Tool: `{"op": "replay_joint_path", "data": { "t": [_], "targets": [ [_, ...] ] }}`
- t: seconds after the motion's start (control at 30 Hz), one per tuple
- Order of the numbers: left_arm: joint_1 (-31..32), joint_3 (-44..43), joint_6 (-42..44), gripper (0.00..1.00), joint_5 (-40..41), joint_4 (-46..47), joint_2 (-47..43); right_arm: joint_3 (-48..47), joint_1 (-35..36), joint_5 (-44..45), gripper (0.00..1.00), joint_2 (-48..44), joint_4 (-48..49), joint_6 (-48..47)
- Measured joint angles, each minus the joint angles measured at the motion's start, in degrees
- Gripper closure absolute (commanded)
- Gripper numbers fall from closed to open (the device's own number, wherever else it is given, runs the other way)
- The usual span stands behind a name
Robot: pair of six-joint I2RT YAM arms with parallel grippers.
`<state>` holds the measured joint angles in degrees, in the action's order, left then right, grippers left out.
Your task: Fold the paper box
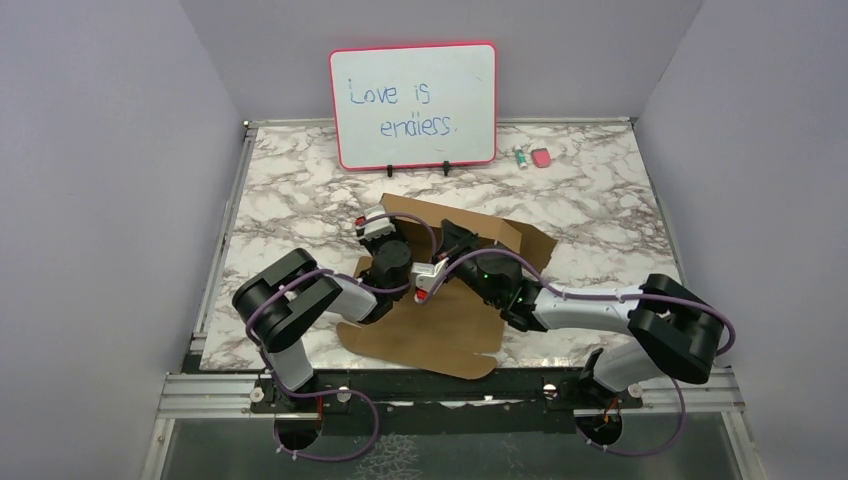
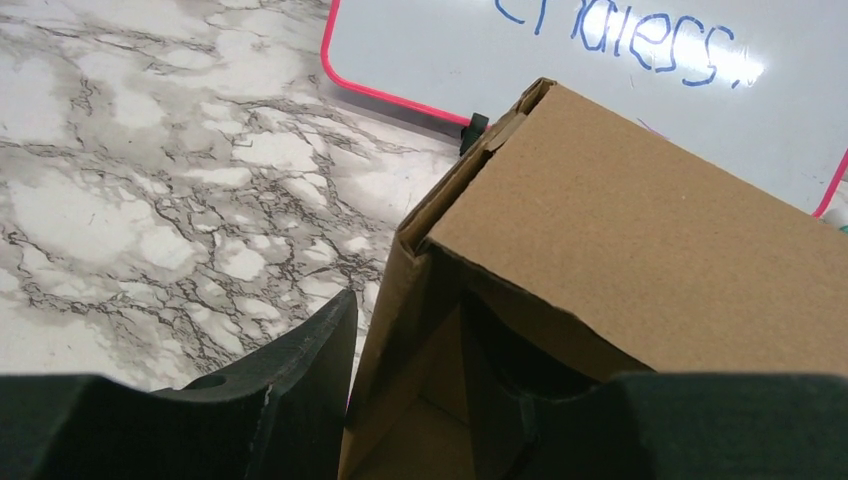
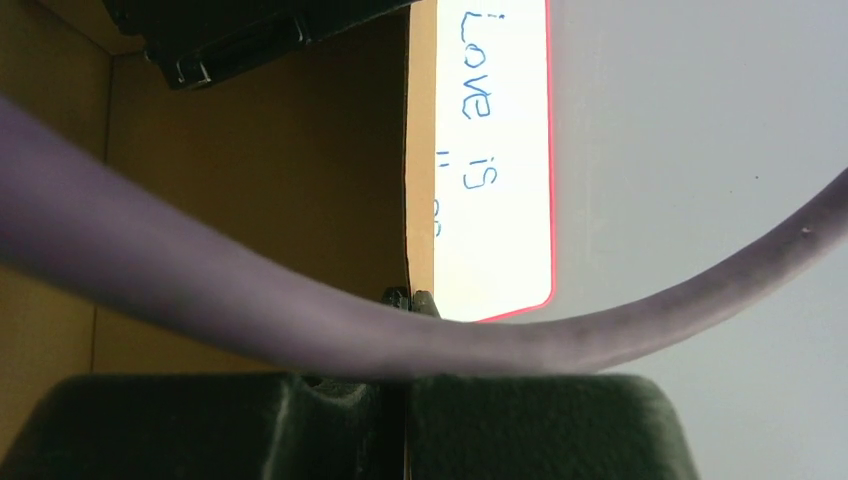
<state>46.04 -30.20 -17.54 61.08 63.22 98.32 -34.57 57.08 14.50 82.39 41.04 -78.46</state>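
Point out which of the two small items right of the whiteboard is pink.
The block farther right is the pink one; the smaller item between it and the whiteboard is white and green.

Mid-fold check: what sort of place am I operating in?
Likely a lab test cell: plain grey walls enclose a marble-patterned table, a metal mounting rail edges it, and a whiteboard stands behind the paper box.

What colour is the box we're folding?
Plain brown, unprinted cardboard. The box shows best in the left wrist view.
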Motion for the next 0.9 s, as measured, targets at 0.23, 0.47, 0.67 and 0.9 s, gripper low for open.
{"op": "replay_joint_path", "data": {
  "t": [0.23,0.47,0.67,0.9],
  "targets": [
    [-0.3,1.5,-1.8,0.48,-1.1,-1.2,0.0,0.0,0.3,0.0,0.96,1.7,3.1,-0.2],
    [-0.6,4.5,-2.2,0.39,-5.4,-4.4,-4.6,0.0,0.7,0.0,0.96,2.0,3.7,-0.3],
    [-0.7,7.9,-3.0,0.29,-8.7,-6.6,-11.0,0.0,0.7,0.0,0.96,2.5,4.5,-0.7],
    [-0.7,12.8,-4.0,0.19,-11.9,-10.4,-18.0,0.0,0.7,0.0,0.96,3.3,5.8,-0.9]
  ]
}}
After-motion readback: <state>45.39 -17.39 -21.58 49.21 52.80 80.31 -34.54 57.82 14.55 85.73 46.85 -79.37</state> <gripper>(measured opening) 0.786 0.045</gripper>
